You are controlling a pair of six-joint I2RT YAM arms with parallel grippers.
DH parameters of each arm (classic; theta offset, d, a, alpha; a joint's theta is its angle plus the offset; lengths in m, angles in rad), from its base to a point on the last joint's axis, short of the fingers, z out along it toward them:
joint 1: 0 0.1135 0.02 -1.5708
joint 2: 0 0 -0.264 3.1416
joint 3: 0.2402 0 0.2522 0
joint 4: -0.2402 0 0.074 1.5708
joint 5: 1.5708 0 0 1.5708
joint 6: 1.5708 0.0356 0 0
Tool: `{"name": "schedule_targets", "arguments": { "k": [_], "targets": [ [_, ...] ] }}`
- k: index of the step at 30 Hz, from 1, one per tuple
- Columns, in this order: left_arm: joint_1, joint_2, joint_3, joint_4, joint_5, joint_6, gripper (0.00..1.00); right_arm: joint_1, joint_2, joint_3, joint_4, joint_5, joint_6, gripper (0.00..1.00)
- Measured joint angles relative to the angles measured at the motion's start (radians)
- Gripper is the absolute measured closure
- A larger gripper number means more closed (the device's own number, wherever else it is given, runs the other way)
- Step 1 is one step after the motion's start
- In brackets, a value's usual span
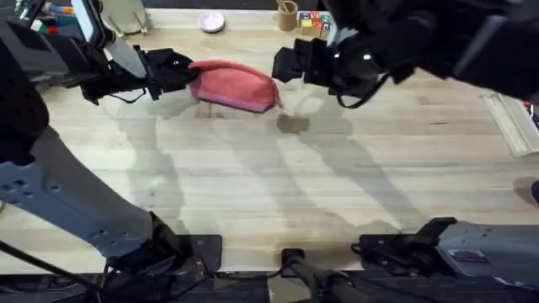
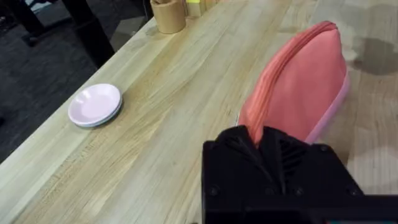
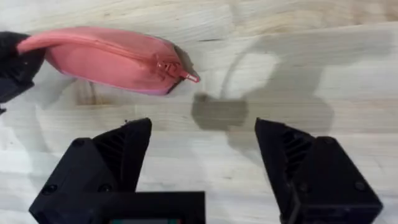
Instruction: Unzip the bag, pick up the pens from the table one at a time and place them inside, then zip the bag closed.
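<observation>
Toward the far edge of the table (image 1: 253, 194), a little left of its middle, the bag (image 1: 234, 85) lay lengthwise on the pale planks, coral-pink, plump, and with its zipper closed from end to end. At the bag's left end sat the left gripper (image 1: 187, 74), and the left wrist view made it plain: the black fingers (image 2: 249, 155) were pressed together on the pouch's tip, pinching the fabric right at the start of the zipper line, so that the pouch (image 2: 298, 87) stood up on its base with the seam running away along the crest. Over on the other side, the right gripper (image 1: 282, 65) hung just off the bag's right end, near it and not touching, with its jaws spread wide; from its own camera the two black fingers (image 3: 118, 155) stood well apart above bare wood, and the red zipper pull (image 3: 186, 76) poked out of the bag's end beyond them. A dark shadow patch fell on the tabletop just in front of that end. Along the far edge stood a small pink dish (image 1: 211, 22) and a round wooden cup (image 1: 288, 15), both well clear of the bag, with colourful blocks (image 1: 313, 21) just beside the cup.
</observation>
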Motion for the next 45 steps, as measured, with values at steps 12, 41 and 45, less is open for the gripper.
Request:
{"name": "schedule_targets", "arguments": {
  "k": [12, 41, 45],
  "targets": [
    [0.015, 0.000, 0.000, 0.008, 0.000, 0.003, 0.296, 0.000, -0.042, 0.000, -0.039, 0.030, -0.031, 0.005],
    [0.026, -0.595, 0.000, -0.382, -0.342, -0.467, 0.008, 0.000, -0.263, 0.000, -0.096, 0.079, -0.271, 0.005],
    [0.014, -0.728, 0.000, -0.446, -0.457, -0.641, 0.008, -0.006, -0.331, 0.000, -0.168, 0.079, -0.331, 0.006]
  ]
}}
